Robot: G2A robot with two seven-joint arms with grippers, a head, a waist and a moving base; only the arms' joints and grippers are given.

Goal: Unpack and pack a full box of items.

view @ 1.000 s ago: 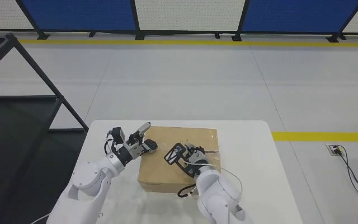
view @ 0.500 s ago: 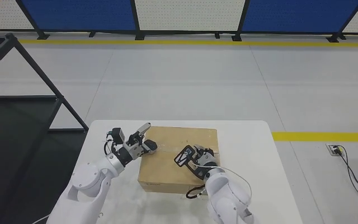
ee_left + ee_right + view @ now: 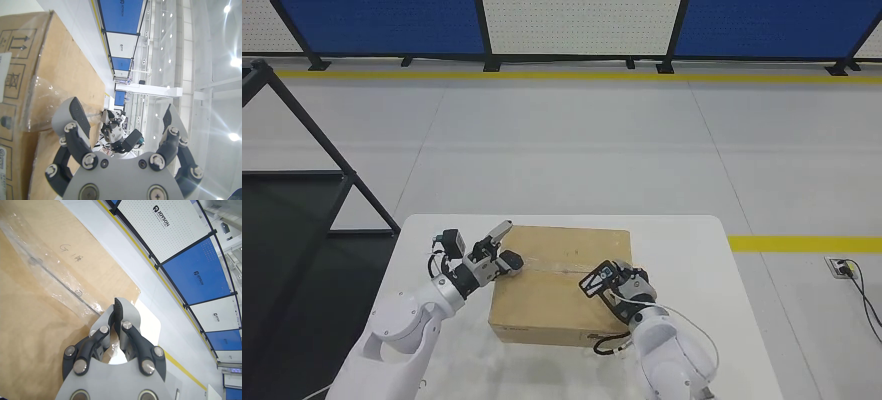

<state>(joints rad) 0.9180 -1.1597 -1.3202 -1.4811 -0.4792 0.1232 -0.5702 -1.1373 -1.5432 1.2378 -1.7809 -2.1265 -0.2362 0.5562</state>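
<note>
White table (image 3: 687, 255), taped cardboard box (image 3: 552, 295) shut, contents hidden; left gripper (image 3: 122, 109) apart, right gripper (image 3: 117, 308) together

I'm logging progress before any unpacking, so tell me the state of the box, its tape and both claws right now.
cardboard box: closed, top flaps down.
clear tape: stuck along the top seam, wrinkled.
left claw: open, at one end of the seam.
right claw: shut, at the seam's other end; whether it pinches tape is unclear.

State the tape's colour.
Clear tape on the brown box; right wrist view shows it best.
</note>
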